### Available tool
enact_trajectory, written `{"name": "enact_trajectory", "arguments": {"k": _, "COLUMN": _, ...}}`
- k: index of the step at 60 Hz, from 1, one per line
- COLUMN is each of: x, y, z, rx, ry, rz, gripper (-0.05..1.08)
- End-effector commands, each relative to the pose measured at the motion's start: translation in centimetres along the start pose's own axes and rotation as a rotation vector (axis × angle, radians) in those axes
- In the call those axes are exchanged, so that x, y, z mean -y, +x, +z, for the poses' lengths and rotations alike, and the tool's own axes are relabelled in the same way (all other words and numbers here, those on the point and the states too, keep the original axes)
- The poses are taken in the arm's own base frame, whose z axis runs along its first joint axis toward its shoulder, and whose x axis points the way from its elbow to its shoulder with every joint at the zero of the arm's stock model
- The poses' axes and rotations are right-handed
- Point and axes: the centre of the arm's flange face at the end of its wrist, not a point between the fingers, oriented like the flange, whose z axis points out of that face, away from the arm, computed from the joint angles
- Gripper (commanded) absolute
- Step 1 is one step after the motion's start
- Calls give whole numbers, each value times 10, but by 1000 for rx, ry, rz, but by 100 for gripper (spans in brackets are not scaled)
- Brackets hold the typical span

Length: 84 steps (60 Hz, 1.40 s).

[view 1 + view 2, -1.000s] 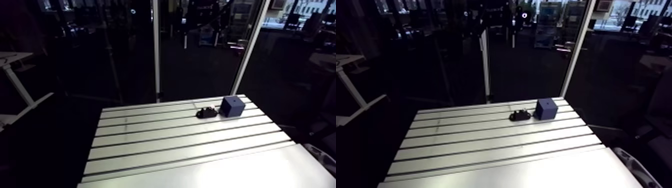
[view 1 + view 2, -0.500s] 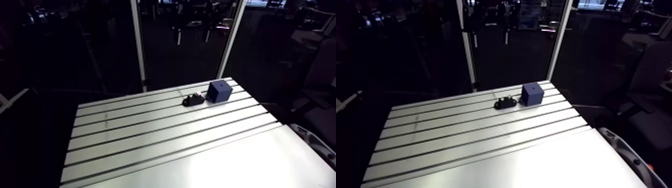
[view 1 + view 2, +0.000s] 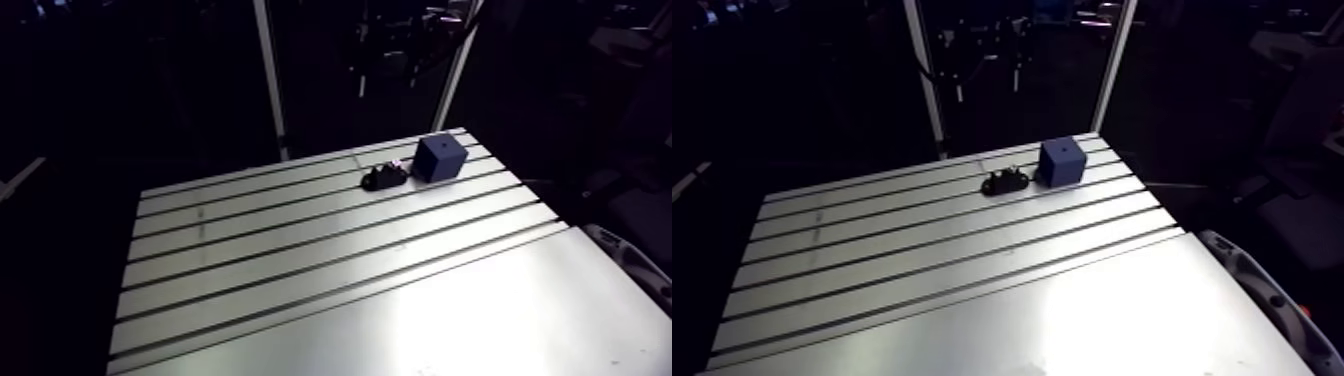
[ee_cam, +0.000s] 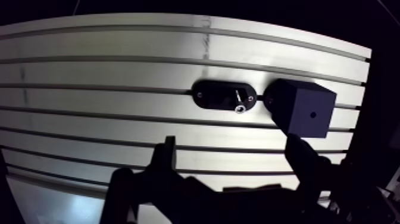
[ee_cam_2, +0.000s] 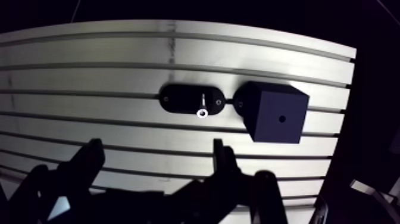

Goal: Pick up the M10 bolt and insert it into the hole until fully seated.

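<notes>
Because the small silver M10 bolt (image 4: 238,102) sits untouched in its black oval holder (image 4: 211,95), the task looks to be at its very start. Grasp, carry and insertion are all left to do. From left to right in the arm view come a broad bare stretch of the slotted aluminium table (image 3: 300,260), then the holder, then the dark blue cube (image 3: 440,157) just beside it, seemingly touching. The cube has a small round hole (image 4: 313,114) in its top face. In the wrist view the two-finger gripper (image 4: 232,146) hangs above the table, short of the holder, jaws spread wide with nothing between them. Nothing blocks the descent, though I judge the cube's closeness leaves the finger on that side little room.
</notes>
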Motion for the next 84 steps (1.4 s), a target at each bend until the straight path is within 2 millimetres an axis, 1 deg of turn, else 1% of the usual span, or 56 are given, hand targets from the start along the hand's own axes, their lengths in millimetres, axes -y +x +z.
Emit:
{"name": "enact_trajectory", "arguments": {"k": 1, "x": -4, "y": -2, "z": 18, "rx": 43, "ry": -38, "rz": 27, "gripper": 1}}
{"name": "enact_trajectory", "arguments": {"k": 9, "x": -4, "y": -4, "z": 24, "rx": 54, "ry": -34, "rz": 50, "gripper": 1}}
{"name": "enact_trajectory", "arguments": {"k": 13, "x": -5, "y": -5, "z": 31, "rx": 62, "ry": -28, "rz": 70, "gripper": 1}}
{"name": "enact_trajectory", "arguments": {"k": 16, "x": -10, "y": -7, "z": 36, "rx": 62, "ry": -28, "rz": 92, "gripper": 1}}
{"name": "enact_trajectory", "arguments": {"k": 20, "x": -12, "y": -8, "z": 39, "rx": 56, "ry": -28, "rz": 101, "gripper": 1}}
{"name": "enact_trajectory", "arguments": {"k": 25, "x": -12, "y": -6, "z": 42, "rx": 51, "ry": -23, "rz": 100, "gripper": 1}}
{"name": "enact_trajectory", "arguments": {"k": 29, "x": -15, "y": -4, "z": 50, "rx": 57, "ry": -19, "rz": 103, "gripper": 1}}
{"name": "enact_trajectory", "arguments": {"k": 38, "x": -21, "y": -4, "z": 53, "rx": 59, "ry": -18, "rz": 106, "gripper": 1}}
{"name": "enact_trajectory", "arguments": {"k": 42, "x": -23, "y": -4, "z": 57, "rx": 65, "ry": -15, "rz": 104, "gripper": 1}}
{"name": "enact_trajectory", "arguments": {"k": 44, "x": -24, "y": -3, "z": 64, "rx": 69, "ry": -14, "rz": 106, "gripper": 1}}
{"name": "enact_trajectory", "arguments": {"k": 49, "x": -25, "y": -2, "z": 66, "rx": 57, "ry": -18, "rz": 101, "gripper": 1}}
{"name": "enact_trajectory", "arguments": {"k": 50, "x": -27, "y": -2, "z": 70, "rx": 58, "ry": -18, "rz": 100, "gripper": 1}}
{"name": "enact_trajectory", "arguments": {"k": 54, "x": -30, "y": -2, "z": 74, "rx": 58, "ry": -16, "rz": 104, "gripper": 1}}
{"name": "enact_trajectory", "arguments": {"k": 68, "x": -35, "y": -3, "z": 80, "rx": 69, "ry": -13, "rz": 106, "gripper": 2}}
{"name": "enact_trajectory", "arguments": {"k": 70, "x": -35, "y": -3, "z": 86, "rx": 77, "ry": -9, "rz": 95, "gripper": 6}}
{"name": "enact_trajectory", "arguments": {"k": 71, "x": -35, "y": -3, "z": 86, "rx": 77, "ry": -9, "rz": 95, "gripper": 6}}
{"name": "enact_trajectory", "arguments": {"k": 72, "x": -35, "y": -3, "z": 87, "rx": 79, "ry": -8, "rz": 88, "gripper": 8}}
{"name": "enact_trajectory", "arguments": {"k": 73, "x": -35, "y": -3, "z": 87, "rx": 79, "ry": -8, "rz": 88, "gripper": 8}}
{"name": "enact_trajectory", "arguments": {"k": 74, "x": -35, "y": -3, "z": 87, "rx": 79, "ry": -8, "rz": 85, "gripper": 11}}
{"name": "enact_trajectory", "arguments": {"k": 75, "x": -35, "y": -3, "z": 87, "rx": 79, "ry": -8, "rz": 85, "gripper": 11}}
{"name": "enact_trajectory", "arguments": {"k": 76, "x": -35, "y": -3, "z": 88, "rx": 79, "ry": -8, "rz": 83, "gripper": 15}}
{"name": "enact_trajectory", "arguments": {"k": 77, "x": -35, "y": -3, "z": 88, "rx": 79, "ry": -8, "rz": 83, "gripper": 15}}
{"name": "enact_trajectory", "arguments": {"k": 78, "x": -35, "y": -3, "z": 89, "rx": 80, "ry": -7, "rz": 83, "gripper": 18}}
{"name": "enact_trajectory", "arguments": {"k": 79, "x": -35, "y": -3, "z": 89, "rx": 80, "ry": -7, "rz": 83, "gripper": 18}}
{"name": "enact_trajectory", "arguments": {"k": 80, "x": -35, "y": -3, "z": 91, "rx": 84, "ry": -6, "rz": 82, "gripper": 23}}
{"name": "enact_trajectory", "arguments": {"k": 84, "x": -34, "y": -5, "z": 95, "rx": 90, "ry": -3, "rz": 82, "gripper": 25}}
